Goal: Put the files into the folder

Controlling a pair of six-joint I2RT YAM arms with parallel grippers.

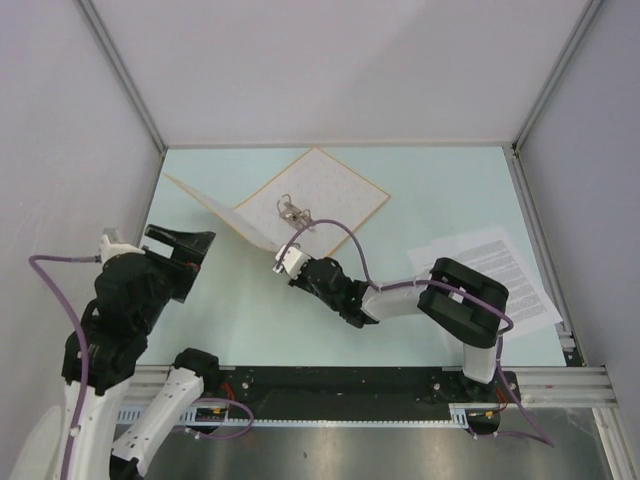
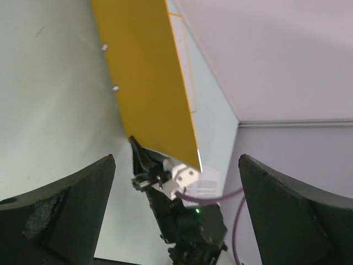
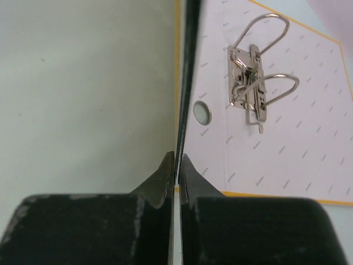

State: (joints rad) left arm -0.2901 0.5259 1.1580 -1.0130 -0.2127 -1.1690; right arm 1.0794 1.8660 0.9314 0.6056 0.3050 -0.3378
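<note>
The folder (image 1: 325,192) lies open at the back middle of the table, pale inside up, with its metal rings (image 1: 290,210) standing. One orange cover (image 2: 149,83) is raised on edge. My right gripper (image 1: 283,262) is shut on the near edge of that raised cover; in the right wrist view the jaws (image 3: 177,165) pinch the thin board beside the rings (image 3: 253,83). The files (image 1: 495,272), white sheets of dense text, lie flat at the right, apart from the folder. My left gripper (image 1: 195,255) hangs open at the left with nothing between its fingers (image 2: 71,204).
Grey walls close the table at the back and both sides. A metal rail (image 1: 540,380) runs along the near edge by the arm bases. A purple cable (image 1: 350,240) loops over the right arm near the folder.
</note>
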